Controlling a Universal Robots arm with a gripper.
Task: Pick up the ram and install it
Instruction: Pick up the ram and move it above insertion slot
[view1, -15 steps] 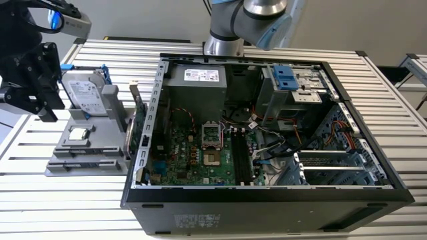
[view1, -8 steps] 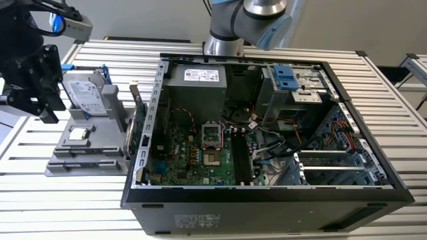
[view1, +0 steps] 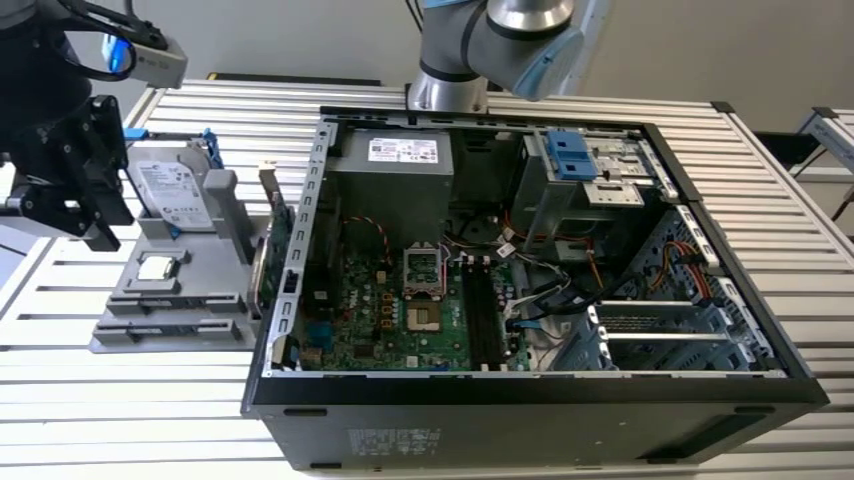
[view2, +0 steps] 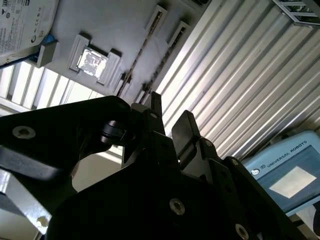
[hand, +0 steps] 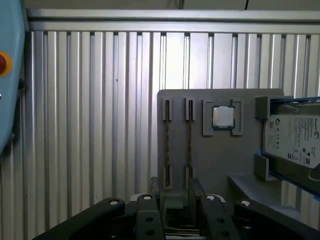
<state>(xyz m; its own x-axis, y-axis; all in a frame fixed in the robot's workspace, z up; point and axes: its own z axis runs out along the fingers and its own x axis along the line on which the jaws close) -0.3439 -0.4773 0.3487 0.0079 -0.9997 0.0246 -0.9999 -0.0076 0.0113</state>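
The ram (hand: 189, 145) stands on edge in brackets at the end of the grey holder (hand: 220, 155) farthest from the hard drive (hand: 295, 140), with a second stick (hand: 166, 145) beside it, likely so its faces can be pinched. The tool (hand: 175, 192) hangs over that end, jaws partly parted and empty. The black slots (view1: 481, 320) in the open case (view1: 534, 410) look unfilled.

Silver-grey arm (view1: 527, 20) with pale blue joint caps (view1: 554, 58), matte black gripper (hand: 175, 186) studded with small silver screws (hand: 114, 202)

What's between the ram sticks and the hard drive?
A square silver chip, on the gray tray, lies between the ram sticks and the hard drive in the first wrist view.
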